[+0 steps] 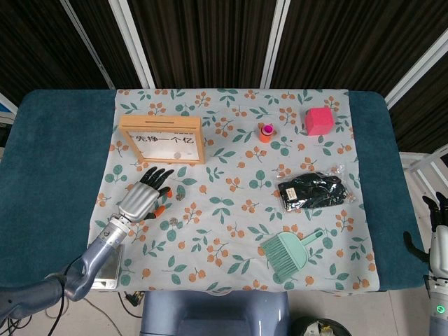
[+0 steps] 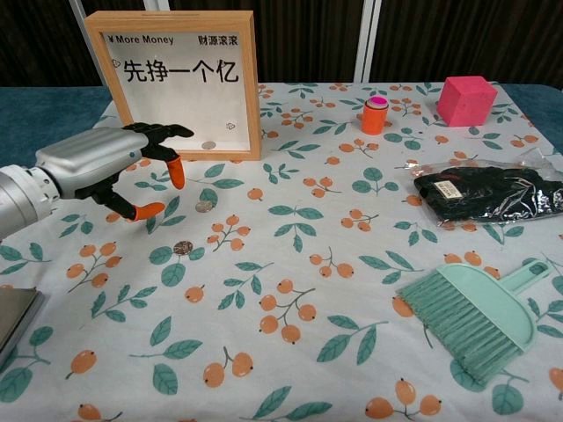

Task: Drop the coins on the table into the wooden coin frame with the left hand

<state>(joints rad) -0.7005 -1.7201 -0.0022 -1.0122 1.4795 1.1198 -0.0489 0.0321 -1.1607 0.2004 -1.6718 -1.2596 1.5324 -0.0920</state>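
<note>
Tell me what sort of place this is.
Probably a robot test or demo bench, not a home: a table under a floral tablecloth holds unrelated props, a wooden coin frame, a pink cube and a small dustpan brush, against dark slatted wall panels.

The left hand (image 1: 142, 198) hovers palm-down with fingers spread, holding nothing. The right hand (image 1: 435, 238) hangs at the frame's edge.

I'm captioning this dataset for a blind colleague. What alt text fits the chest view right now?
A silver robot left hand with orange-tipped fingers apart hovers over a floral tablecloth, near two loose coins, holding nothing. Behind it stands a wooden coin frame with one coin inside; an orange bottle, pink cube, black packet and green brush lie to the right.
</note>
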